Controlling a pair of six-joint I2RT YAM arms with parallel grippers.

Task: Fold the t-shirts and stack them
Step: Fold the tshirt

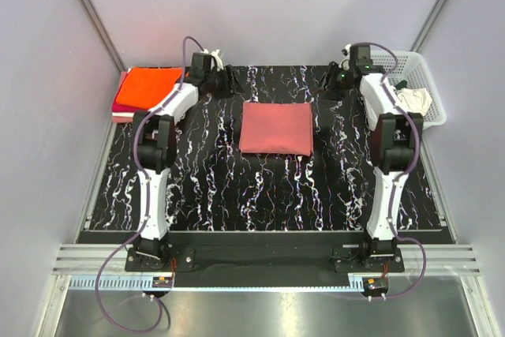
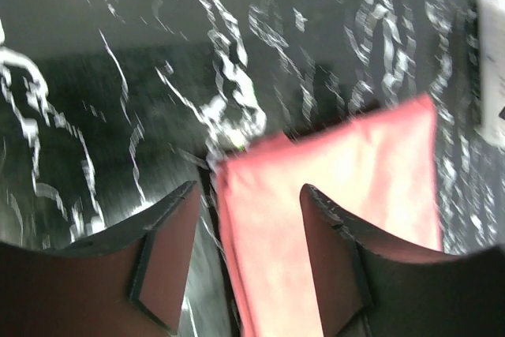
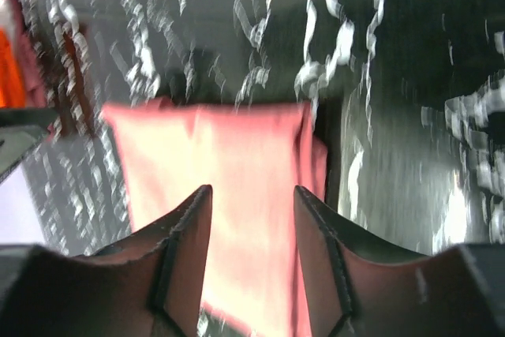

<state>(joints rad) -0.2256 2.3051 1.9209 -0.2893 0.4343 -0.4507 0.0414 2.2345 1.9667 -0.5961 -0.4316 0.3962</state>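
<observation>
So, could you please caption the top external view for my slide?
Folded rose-red t-shirt centred, left hand and right hand open beyond it; orange-topped stack at far left.

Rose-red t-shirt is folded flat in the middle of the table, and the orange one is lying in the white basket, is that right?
Not quite. The rose-red t-shirt is folded flat in the middle of the table, but the orange one is not in the white basket. It lies on the magenta one at the table's far left corner. The top external view shows this.
</observation>
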